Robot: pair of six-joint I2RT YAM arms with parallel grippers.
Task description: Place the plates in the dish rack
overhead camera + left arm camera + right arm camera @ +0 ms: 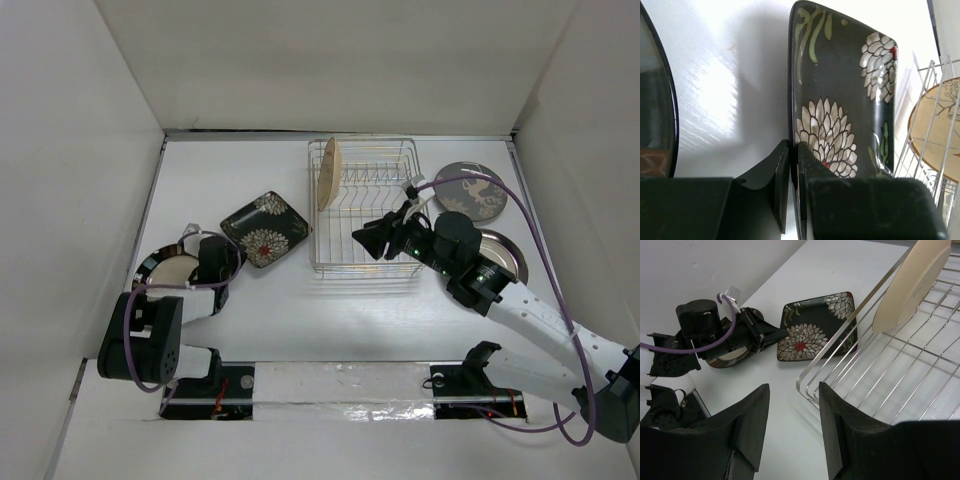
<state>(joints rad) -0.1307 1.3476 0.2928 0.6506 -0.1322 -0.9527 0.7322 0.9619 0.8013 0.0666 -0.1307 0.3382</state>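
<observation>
The black square plate with white-and-red flowers (pixel 268 225) lies left of the dish rack (pixel 385 262). My left gripper (pixel 793 145) is shut on its near edge, one finger on each side of the rim; it also shows in the top view (pixel 235 250). The plain tan plate (pixel 329 172) stands upright in the rack's left end. My right gripper (pixel 792 387) is open and empty, hovering over the rack; in the top view (pixel 366 240) it is above the rack's front part.
A dark round plate with a cream centre (pixel 160 268) lies under my left arm. A dark round plate with pale markings (pixel 475 190) and another round plate (pixel 505 255) lie right of the rack. White walls enclose the table.
</observation>
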